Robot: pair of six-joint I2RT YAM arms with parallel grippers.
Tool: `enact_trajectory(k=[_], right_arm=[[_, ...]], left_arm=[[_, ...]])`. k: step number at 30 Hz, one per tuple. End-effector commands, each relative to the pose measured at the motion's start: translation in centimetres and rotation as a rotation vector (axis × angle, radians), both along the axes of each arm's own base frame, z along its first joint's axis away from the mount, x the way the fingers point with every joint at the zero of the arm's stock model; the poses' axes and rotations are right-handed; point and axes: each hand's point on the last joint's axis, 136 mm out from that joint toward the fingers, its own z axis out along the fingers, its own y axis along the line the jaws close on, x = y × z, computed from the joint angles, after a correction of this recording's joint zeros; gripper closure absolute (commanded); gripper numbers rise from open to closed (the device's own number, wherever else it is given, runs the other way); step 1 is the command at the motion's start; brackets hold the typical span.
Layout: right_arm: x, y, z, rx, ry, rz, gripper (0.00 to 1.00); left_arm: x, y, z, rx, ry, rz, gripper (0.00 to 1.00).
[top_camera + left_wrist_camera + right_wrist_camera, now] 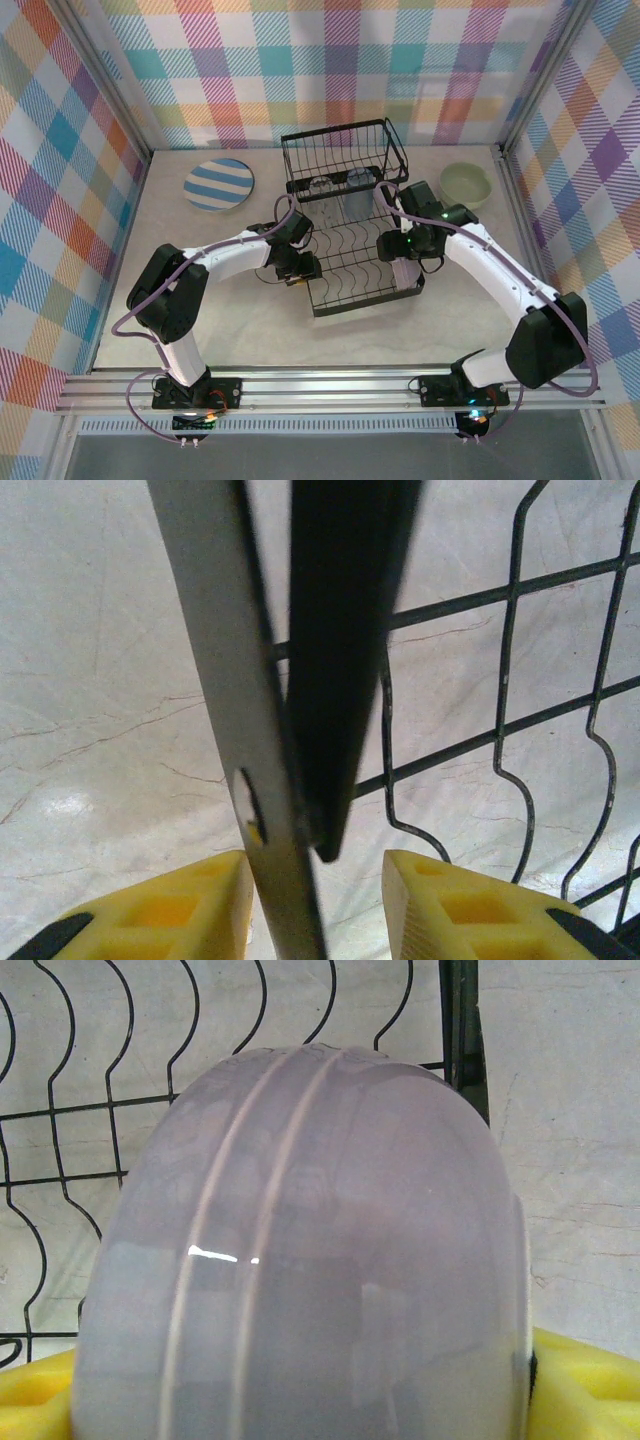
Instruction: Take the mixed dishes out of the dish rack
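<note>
Closest to the arm bases, bare table (250,330) runs up to the black wire rack (345,290), which sits mid-table with its wavy slotted base towards the arms.

The left claw (298,268) is at the rack's left edge. In its wrist view, the left claw (315,868) has its yellow fingers (170,905) on either side of a thin upright piece (340,660) seen edge-on, grey on one face and dark on the other. The left finger looks to be against it, and a gap shows on the right side. I cannot tell whether the jaws pinch it or just straddle it. Rack wires (510,680) lie just beyond, over the pale table (100,680).

The right claw (405,262) is at the rack's right edge, near the front corner. Its wrist camera shows the right claw (310,1395) spread wide and pinching the lavender bowl (320,1260), which sits on edge between the yellow pads (590,1380). The bowl (405,277) is over the rack's right side, with wavy wires (60,1110) behind it.

Farther back, the rack rises into a taller basket section (345,150), and the grey-blue tumbler (356,205) stands inside it.

Beyond that, on the table and apart from the rack, a blue-and-white striped plate (219,186) lies flat at the far left. A pale green bowl (466,184) sits upright at the far right.
</note>
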Motion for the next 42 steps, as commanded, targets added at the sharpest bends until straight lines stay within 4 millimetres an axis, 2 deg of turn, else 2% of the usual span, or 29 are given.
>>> enact_trajectory(k=[1, 12, 16, 23, 32, 42], right_arm=[[1.9, 0.9, 5.8, 0.11, -0.218, -0.023, 1.0], [1.6, 0.8, 5.1, 0.146, -0.271, -0.035, 1.0], [1.6, 0.4, 4.2, 0.097, -0.27, -0.02, 1.0], [1.8, -0.4, 3.9, -0.004, -0.292, -0.01, 1.0], [2.2, -0.1, 3.0, -0.085, -0.305, -0.002, 1.0], [2.3, 0.6, 3.9, -0.044, -0.318, -0.012, 1.0]], left_arm=[[-0.2, -0.4, 0.2, -0.014, 0.009, -0.007, 0.61], [-0.5, -0.2, -0.6, 0.0, 0.021, -0.007, 0.62], [-0.6, -0.2, -1.0, 0.006, 0.027, -0.008, 0.63], [-0.9, 0.1, -1.7, 0.027, 0.038, -0.015, 0.64], [-1.3, 0.1, -2.1, 0.045, 0.046, -0.026, 0.64], [-1.3, 0.1, -1.6, 0.041, 0.036, -0.028, 0.63]])
